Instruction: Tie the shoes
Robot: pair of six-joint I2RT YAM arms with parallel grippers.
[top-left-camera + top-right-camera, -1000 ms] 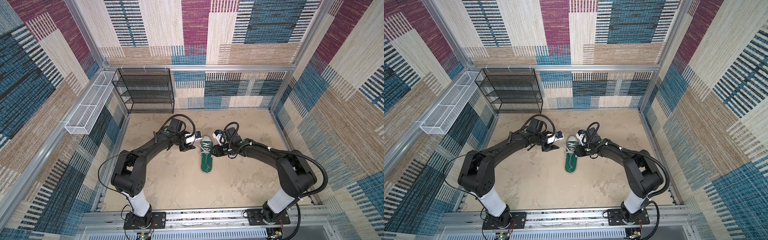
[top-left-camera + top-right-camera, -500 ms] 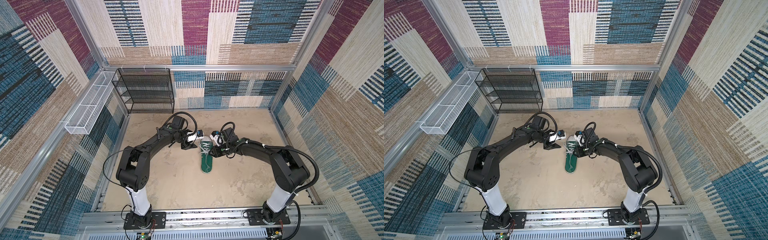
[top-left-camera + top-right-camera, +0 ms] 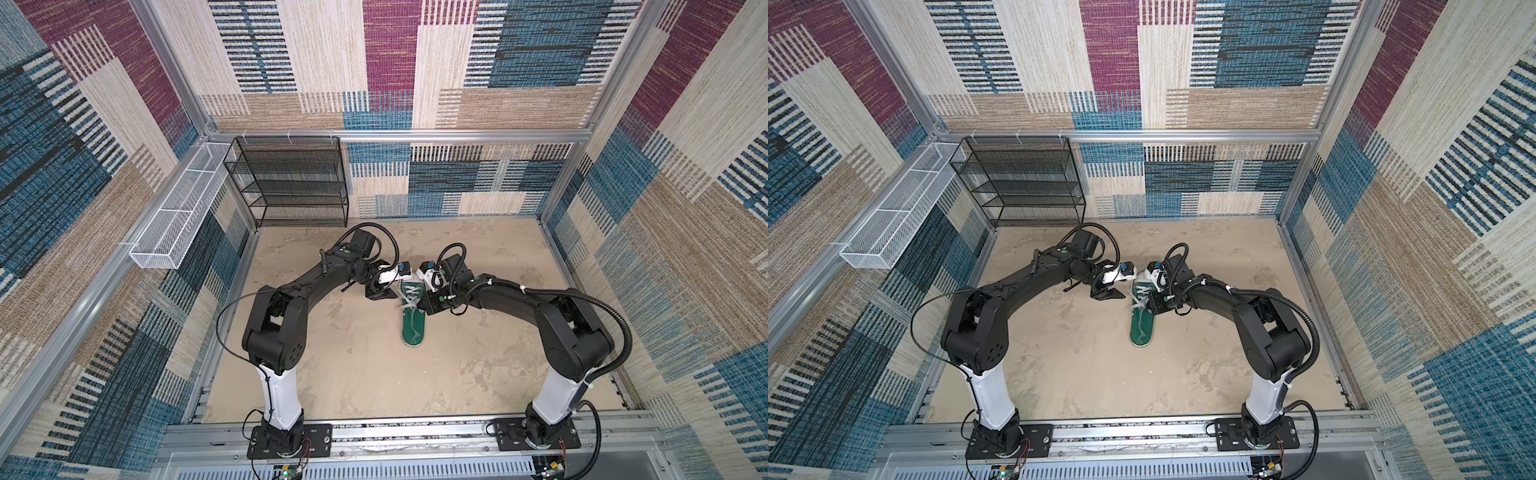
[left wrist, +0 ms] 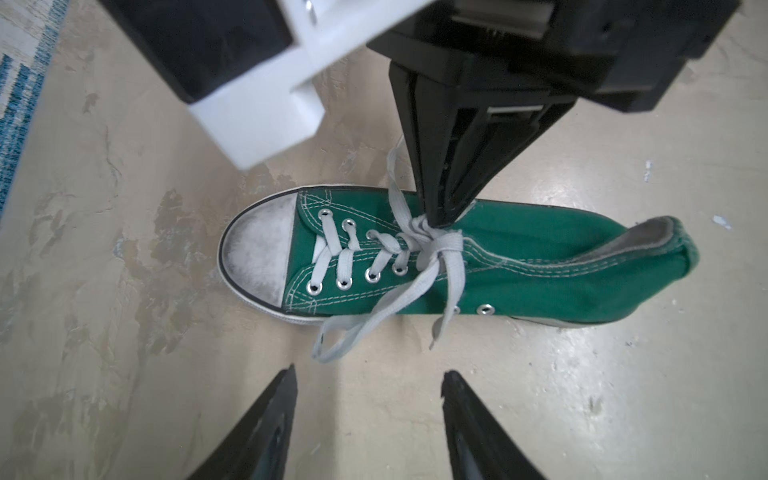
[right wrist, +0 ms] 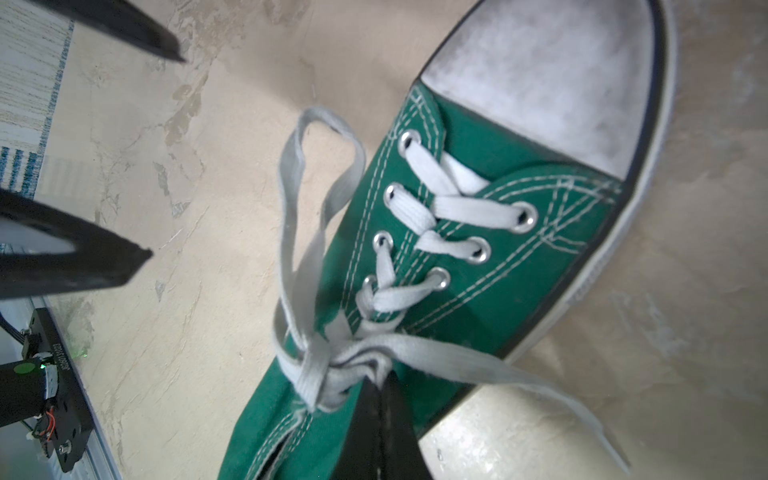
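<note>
Right hand (image 5: pixel 380 379) on sneaker (image 5: pixel 478 299) laces (image 5: pixel 328 374)

The whole scene is seen from high above in both top views, tilted down toward the back wall (image 3: pixel 457 187), with the shoe (image 3: pixel 412 322) near the middle. The shoe is viewed closely from beside it at the left wrist, past the left gripper (image 4: pixel 369 370). The laces (image 5: pixel 465 208) are viewed even closer from the right wrist. The shoe is shared by all four views.

Bare counter (image 4: pixel 540 399) lies open before the left hand (image 4: pixel 369 372); beyond it laces (image 4: pixel 455 270), shoe (image 4: pixel 540 266) and right hand (image 4: pixel 438 217) block.
</note>
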